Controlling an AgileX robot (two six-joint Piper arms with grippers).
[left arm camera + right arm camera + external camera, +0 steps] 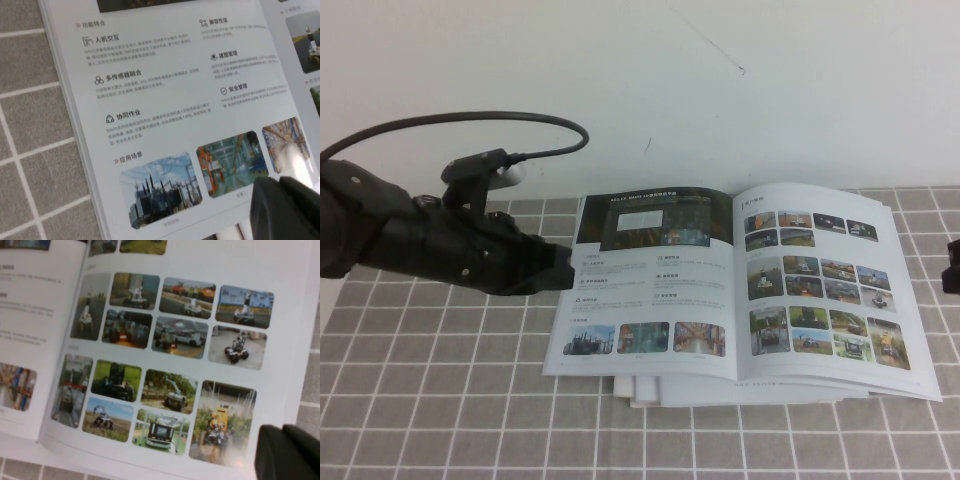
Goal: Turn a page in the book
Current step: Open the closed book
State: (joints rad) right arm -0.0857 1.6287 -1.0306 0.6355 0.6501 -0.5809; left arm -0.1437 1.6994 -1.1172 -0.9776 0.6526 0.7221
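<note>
Bench point(420, 400) under a grey checked cloth carries everything, and the book point(650, 270) serves as the landmark; it lies open and flat near the middle, spine running away from the robot, with a few loose white sheets point(650, 392) poking out from under its near edge. Left of the spine sits the sheet with the dark banner picture point(655, 222); right of the spine lies the page point(820, 300) with its grid of small photos, face up and not lifted at any corner. Left arm reaches in from the book's left side, its left claw point(563, 270) at the outer edge of the banner sheet; whether its fingers are apart or together I cannot tell. Right claw point(952, 265) barely shows just off the book's right edge, fingers together and holding nothing. Judging by this, the turn has not started; the step in hand is the approach. Next move calls for catching the photo page's outer edge, lifting only that single sheet, then sweeping it over the spine.
</note>
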